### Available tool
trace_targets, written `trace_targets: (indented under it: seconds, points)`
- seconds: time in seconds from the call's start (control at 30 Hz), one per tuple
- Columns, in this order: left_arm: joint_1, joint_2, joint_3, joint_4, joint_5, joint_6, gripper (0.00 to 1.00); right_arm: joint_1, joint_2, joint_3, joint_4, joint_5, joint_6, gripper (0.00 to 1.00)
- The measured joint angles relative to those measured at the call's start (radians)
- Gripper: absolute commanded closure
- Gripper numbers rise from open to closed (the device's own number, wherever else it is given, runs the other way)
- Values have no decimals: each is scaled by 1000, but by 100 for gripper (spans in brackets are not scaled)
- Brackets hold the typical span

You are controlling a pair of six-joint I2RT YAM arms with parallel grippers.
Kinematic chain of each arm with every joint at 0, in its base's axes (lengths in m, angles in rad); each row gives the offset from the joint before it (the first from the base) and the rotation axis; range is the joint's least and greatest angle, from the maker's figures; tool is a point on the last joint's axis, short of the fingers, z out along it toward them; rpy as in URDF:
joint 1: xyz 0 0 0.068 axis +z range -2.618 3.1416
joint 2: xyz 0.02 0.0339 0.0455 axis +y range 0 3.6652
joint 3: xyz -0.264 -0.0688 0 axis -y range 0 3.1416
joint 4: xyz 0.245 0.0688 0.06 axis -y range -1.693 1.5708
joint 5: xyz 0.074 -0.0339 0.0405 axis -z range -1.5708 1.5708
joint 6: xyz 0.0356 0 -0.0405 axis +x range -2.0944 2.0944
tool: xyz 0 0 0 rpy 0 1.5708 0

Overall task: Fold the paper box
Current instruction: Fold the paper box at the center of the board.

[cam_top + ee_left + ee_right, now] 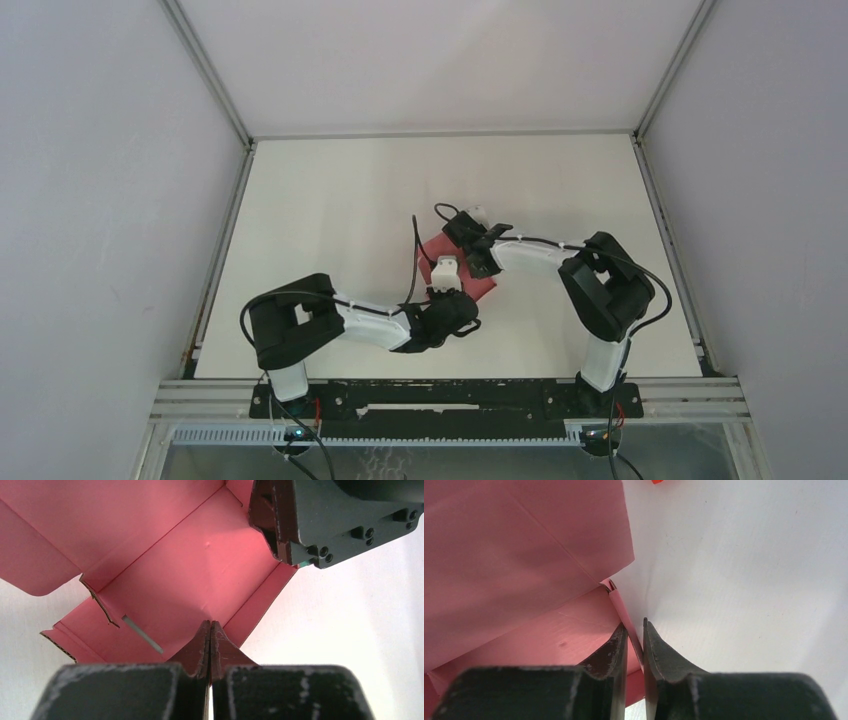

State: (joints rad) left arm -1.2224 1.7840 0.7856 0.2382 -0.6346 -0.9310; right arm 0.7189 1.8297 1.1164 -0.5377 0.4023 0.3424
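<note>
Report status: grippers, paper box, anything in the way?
Left gripper shut, tips at paper box floor. Right gripper pinching its side wall. Nothing in the way.

A small red block (657,481) lies on the table (330,200).

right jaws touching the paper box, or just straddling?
Touching. Right wrist view: a side wall of the paper box runs between the jaws of the right gripper, meeting both inner faces.
</note>
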Motion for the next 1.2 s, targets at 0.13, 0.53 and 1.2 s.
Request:
trace_targets:
  seconds: [0.13,0.53,1.2]
  points:
    - [0,2,2,1,-2,6,100,-22,-20,-23,27,-43,1,76]
    - [6,-4,-2,9,23,13,99,21,32,32,-19,70,5,70]
    - [73,-81,-50,-47,107,24,99,80,0,-13,-17,119,158,77]
